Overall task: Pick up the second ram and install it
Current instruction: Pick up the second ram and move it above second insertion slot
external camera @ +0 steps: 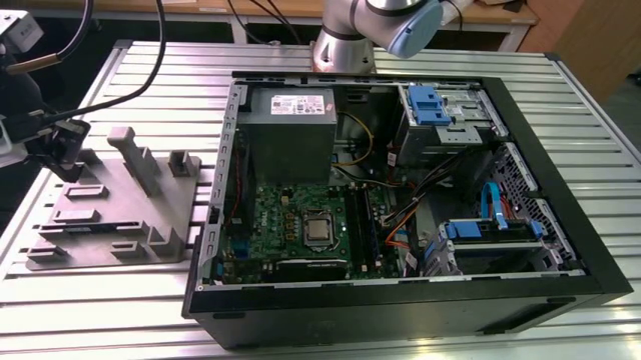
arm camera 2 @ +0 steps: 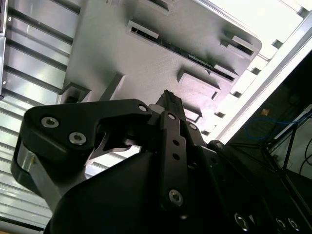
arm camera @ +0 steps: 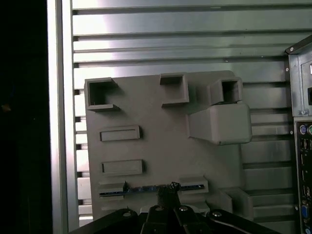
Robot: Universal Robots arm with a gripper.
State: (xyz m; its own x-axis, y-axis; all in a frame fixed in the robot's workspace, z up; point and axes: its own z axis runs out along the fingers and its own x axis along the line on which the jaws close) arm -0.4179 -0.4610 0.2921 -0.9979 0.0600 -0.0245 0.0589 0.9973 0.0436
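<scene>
1. The second ram (arm camera: 146, 188) stood on edge in a slot of the grey tray (arm camera: 165, 151), low in the first wrist view's frame.
2. The hand (arm camera: 165, 195) hung over its middle, its fingers pressed together.
3. It seemed light, stiff and fragile: better pinched gently near the upper edge, at the middle.

tray (external camera: 110, 214) grey; table (external camera: 401, 56) ribbed silver; motherboard (external camera: 290, 217) green; case (external camera: 401, 307) black; drive latches (external camera: 425, 105) blue; second ram (arm camera: 146, 188) dark
</scene>
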